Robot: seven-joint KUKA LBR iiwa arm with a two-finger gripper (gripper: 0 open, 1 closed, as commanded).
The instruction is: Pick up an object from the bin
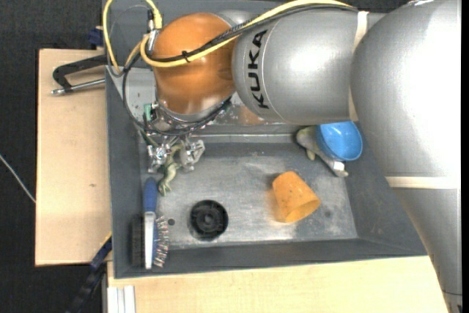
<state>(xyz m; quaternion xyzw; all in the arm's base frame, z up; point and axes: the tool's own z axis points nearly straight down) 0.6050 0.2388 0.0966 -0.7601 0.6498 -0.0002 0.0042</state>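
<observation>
Apparently nothing is being lifted yet: the claw (174, 152) is being held over a green toy (167, 174), up-left of the black disc (208, 218); its width cannot be told.

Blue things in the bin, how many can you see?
2. A blue-handled brush lies at the view's lower left; a blue bowl sits at the right, partly under the arm, which may hide more.

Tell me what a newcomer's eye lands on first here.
The big silver arm with its orange wrist cover spans the bin's top, its tool low at the left over a small greenish thing. An orange cup lies tipped on the floor's right, a blue scoop just beyond it.
</observation>
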